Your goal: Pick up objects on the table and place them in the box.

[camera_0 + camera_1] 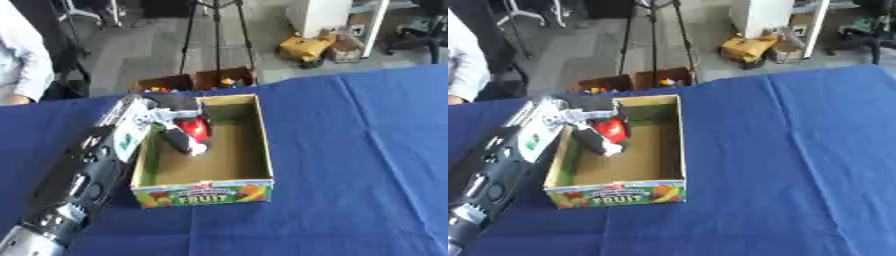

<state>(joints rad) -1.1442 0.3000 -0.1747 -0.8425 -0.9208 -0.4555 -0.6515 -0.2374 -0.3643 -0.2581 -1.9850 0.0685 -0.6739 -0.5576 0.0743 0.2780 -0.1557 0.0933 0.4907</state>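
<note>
Left hand (pixel 179 131) around red object (pixel 612 128) inside box (pixel 262 145).

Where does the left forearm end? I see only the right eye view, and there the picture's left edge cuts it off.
Observer: In the left eye view the forearm shows at full width. It runs from the left hand, whose fingers curl on a red object in the box, down to a silver joint.
Operator: Is there cloth to the left of the forearm?
Observer: Yes. In that view, blue tablecloth shows along its whole left side.
</note>
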